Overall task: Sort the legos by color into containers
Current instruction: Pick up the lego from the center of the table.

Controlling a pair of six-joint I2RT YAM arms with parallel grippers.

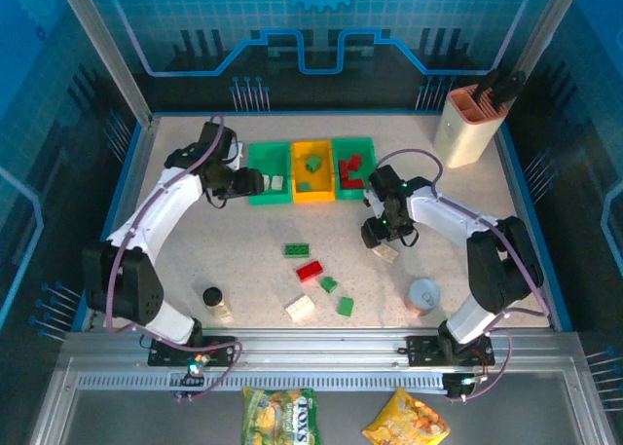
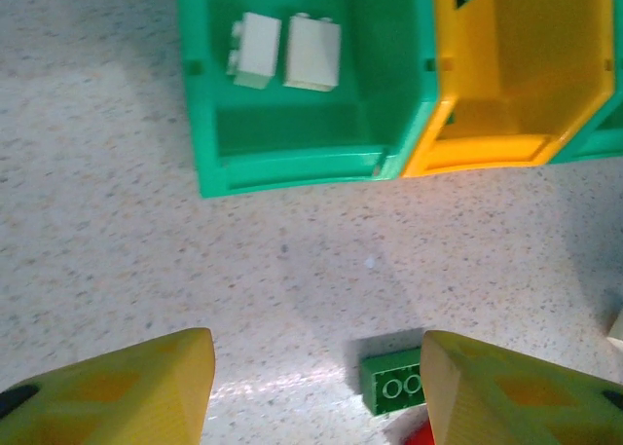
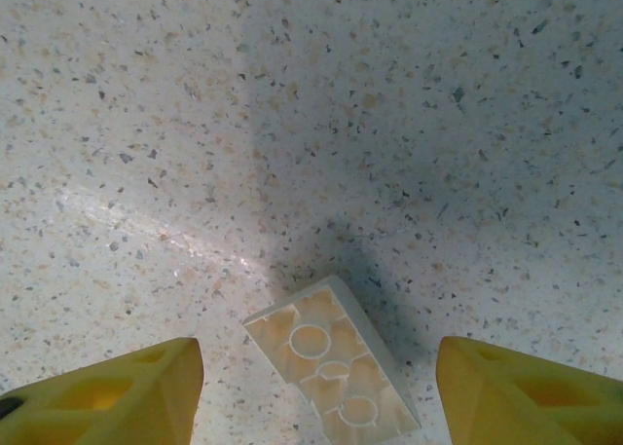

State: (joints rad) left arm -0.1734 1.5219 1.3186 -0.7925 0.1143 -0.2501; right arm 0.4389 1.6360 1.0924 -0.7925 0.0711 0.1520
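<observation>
The three containers stand in a row at the back: a left green bin (image 1: 270, 175) (image 2: 292, 133) holding two cream legos (image 2: 287, 52), a yellow bin (image 1: 313, 170) (image 2: 526, 85) with green legos, and a right green bin (image 1: 353, 167) with red legos. My left gripper (image 1: 251, 182) (image 2: 319, 387) hangs open and empty beside the left green bin. My right gripper (image 1: 384, 237) (image 3: 316, 382) is open and low over the table. An upside-down cream lego (image 1: 388, 252) (image 3: 331, 372) lies between its fingers with a gap on each side.
Loose legos lie mid-table: a green brick (image 1: 297, 250) (image 2: 394, 385), a red one (image 1: 310, 270), two small green ones (image 1: 337, 295) and a cream one (image 1: 301, 309). A black-capped jar (image 1: 213, 298), a tin can (image 1: 423, 296) and a beige holder (image 1: 467, 126) also stand here.
</observation>
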